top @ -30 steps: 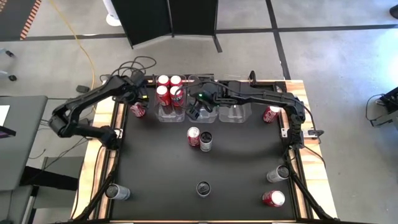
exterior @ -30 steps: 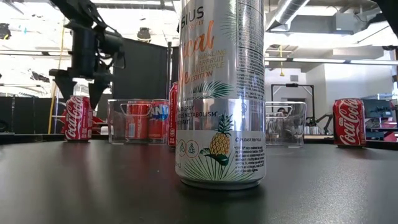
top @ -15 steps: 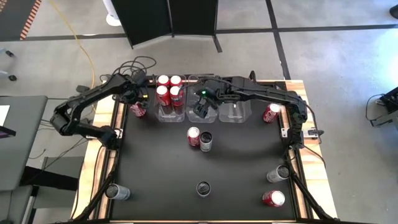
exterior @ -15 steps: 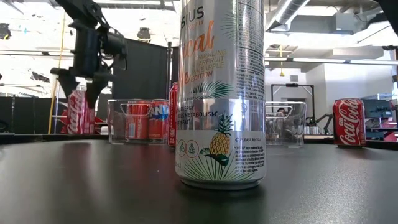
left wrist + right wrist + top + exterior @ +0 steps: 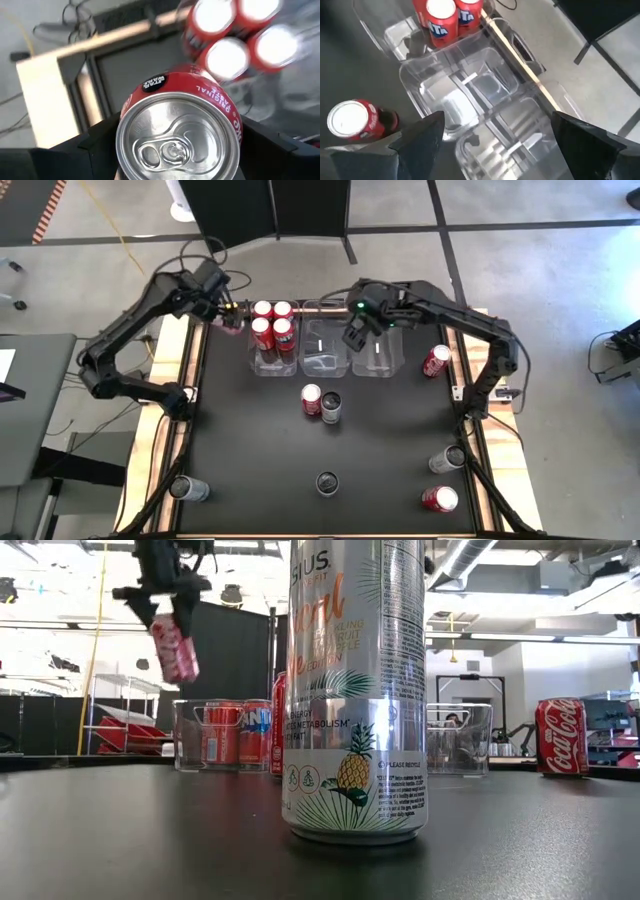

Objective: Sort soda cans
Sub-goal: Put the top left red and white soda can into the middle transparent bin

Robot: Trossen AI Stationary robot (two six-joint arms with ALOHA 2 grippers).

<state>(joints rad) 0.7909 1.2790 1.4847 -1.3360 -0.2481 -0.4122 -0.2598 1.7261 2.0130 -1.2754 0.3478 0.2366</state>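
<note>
Left jaws [image 5: 166, 602] around raised red can [image 5: 174, 648]

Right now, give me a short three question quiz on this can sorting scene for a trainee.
1. True or false: the left gripper holds a red can up off the table.
2. How many red cans stand in the left bin? A two, B four, C six.
3. The right gripper hovers open over the clear ____.

Key: 1 true; 2 B; 3 bins.
</note>
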